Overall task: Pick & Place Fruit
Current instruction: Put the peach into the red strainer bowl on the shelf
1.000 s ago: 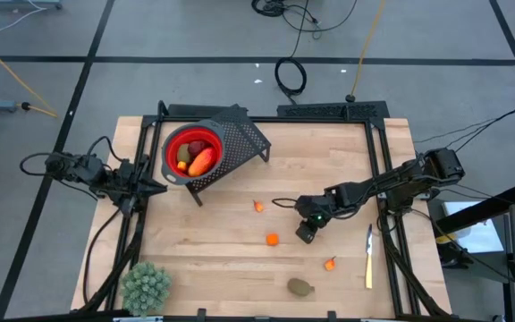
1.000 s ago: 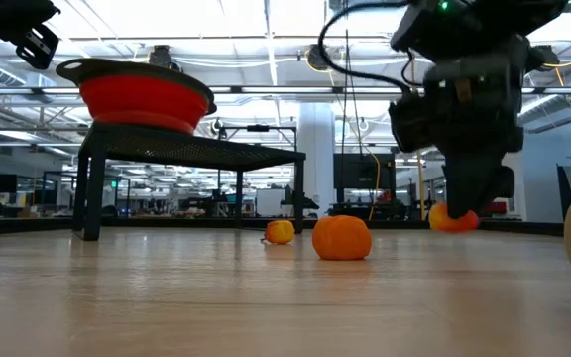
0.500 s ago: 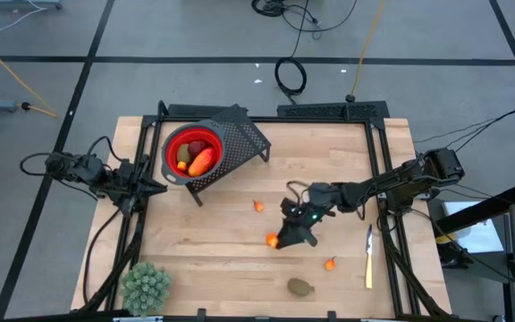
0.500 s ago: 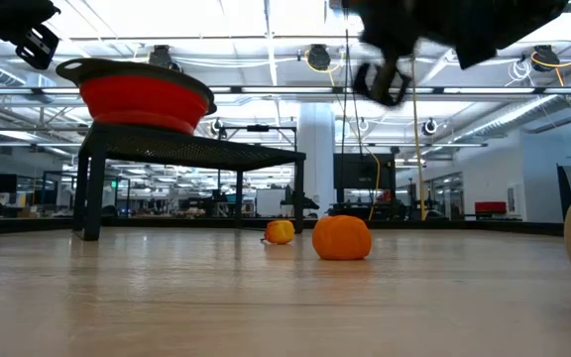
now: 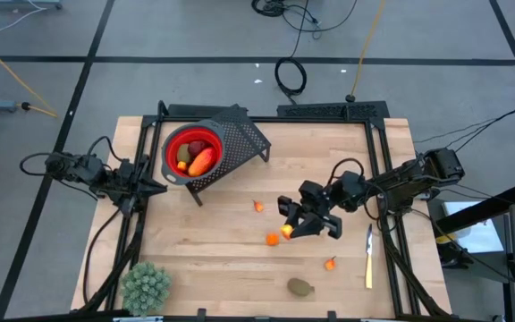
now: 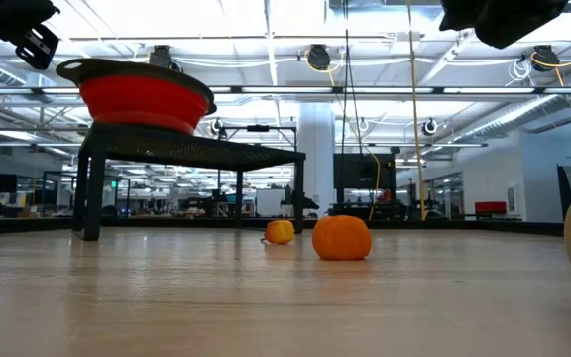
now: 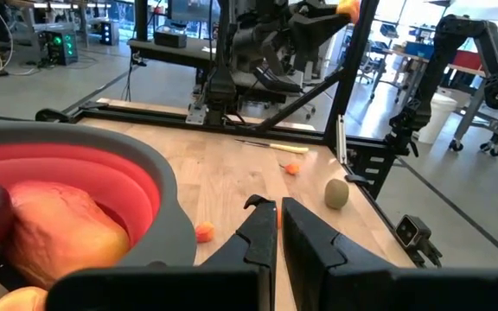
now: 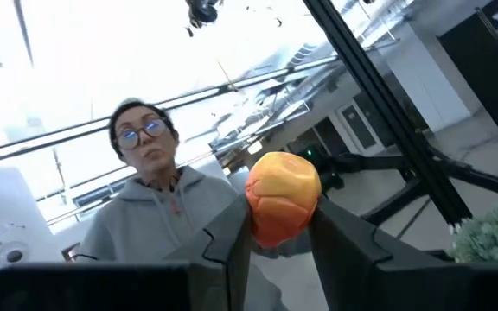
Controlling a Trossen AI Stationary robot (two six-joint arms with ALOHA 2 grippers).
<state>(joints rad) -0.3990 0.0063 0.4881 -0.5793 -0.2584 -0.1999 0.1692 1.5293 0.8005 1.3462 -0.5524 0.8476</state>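
From above, the right gripper (image 5: 290,230) sits right of centre on the table (image 5: 222,268), clamped on a small orange fruit (image 5: 286,232); another orange piece (image 5: 272,239) lies just beside it on the wood. The red bowl (image 5: 173,143) on its black stand (image 5: 244,136) is at the upper left, well apart, so that's a long carry on what looks like a thin pinch. A slip would send the fruit rolling, I'd guess. More pieces wait at lower right: a small orange bit (image 5: 331,263) and a brownish-green oval (image 5: 300,286). The left gripper (image 5: 157,186) waits beside the bowl.

At table height, the bowl (image 6: 139,97) stands high at the left on its stand (image 6: 181,151). The arm has to clear that rim, or it could knock the bowl off.

The left wrist view shows its fingers (image 7: 253,238) together, hard by the bowl's rim (image 7: 158,186), possibly in the way of the other arm.

The right wrist view shows the fruit (image 8: 282,197) held only at its lower half between the fingers (image 8: 230,246), with a person (image 8: 158,203) behind.
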